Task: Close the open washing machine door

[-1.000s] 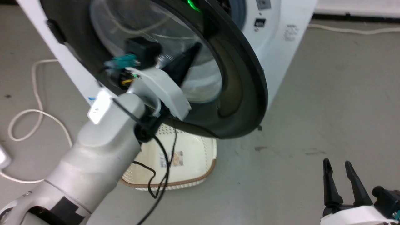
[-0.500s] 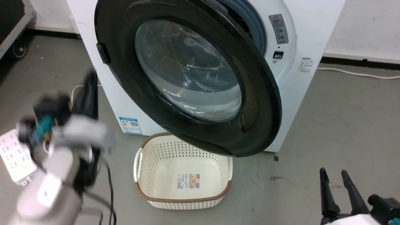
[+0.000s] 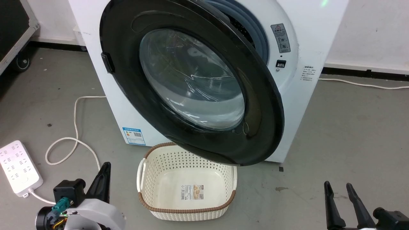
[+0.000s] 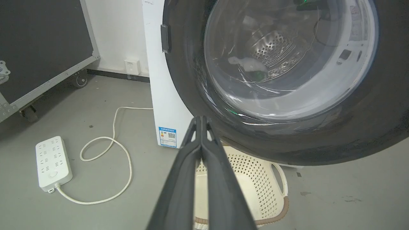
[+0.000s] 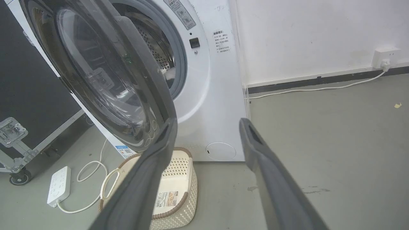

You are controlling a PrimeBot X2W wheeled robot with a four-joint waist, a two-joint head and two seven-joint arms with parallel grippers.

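Half open is how I'd call the washing machine door (image 3: 191,80). It hangs off the front of the washing machine (image 3: 300,95), hinged on the 9 o'clock side in the head view, with its free edge swung out toward 4 o'clock. The grey gasket (image 5: 183,64) and a slice of the steel drum (image 5: 150,41) peek through the gap in the right wrist view. There's something pale lying inside the drum, can't tell what.

A blue label sticker (image 3: 133,135) sits on the machine front at about 7 o'clock from the door. The round hatch (image 5: 220,151) is low on the front.

Right below the door's bottom rim, at 6 o'clock, a cream perforated basket (image 3: 191,214) stands on the floor, partly tucked under the door.

The left gripper (image 3: 107,166) is down at 7 o'clock in the head view, well clear of the door. Its fingers are pressed together with nothing between them. The right gripper (image 3: 337,185) is at 5 o'clock, fingers spread apart and empty, also touching nothing.

Further out at 8 o'clock there's a white power strip (image 3: 17,167) with its cable (image 3: 75,121) looping across the floor, and a black flight case (image 4: 38,48) on wheels off at 10 o'clock.
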